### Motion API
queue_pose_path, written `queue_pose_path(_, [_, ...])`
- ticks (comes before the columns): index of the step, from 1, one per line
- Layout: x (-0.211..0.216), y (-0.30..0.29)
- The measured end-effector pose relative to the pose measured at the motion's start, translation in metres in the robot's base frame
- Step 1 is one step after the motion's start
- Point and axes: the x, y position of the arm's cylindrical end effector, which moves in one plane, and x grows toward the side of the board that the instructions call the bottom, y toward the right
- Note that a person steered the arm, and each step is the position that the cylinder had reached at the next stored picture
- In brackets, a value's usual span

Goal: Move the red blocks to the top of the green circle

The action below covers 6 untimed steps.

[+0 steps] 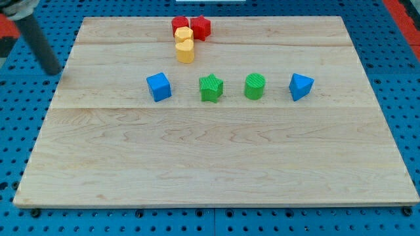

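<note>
Wooden board (216, 157) holds red blocks (191, 27) above green circle (254, 86); my tip (54, 71) far left.

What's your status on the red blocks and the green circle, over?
My tip off the board, view's left, far from all blocks. Two red blocks at the view's top, touching two yellow blocks. Green circle mid-row; nothing above it.

Robotics lab or test bench. Evidence: blue perforated pegboard base (20, 131) with regular hole grid on all sides of frame; pale wooden board (216, 157) laid on it as work surface; small coloured test blocks in upper half; dark rod (39, 42) of arm blurred at upper left.
</note>
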Motion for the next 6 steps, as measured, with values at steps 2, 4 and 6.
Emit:
queue_pose_path(2, [-0.097, 0.106])
queue_pose_path(4, [-0.108, 0.257])
queue_pose_path(6, [-0.095, 0.367])
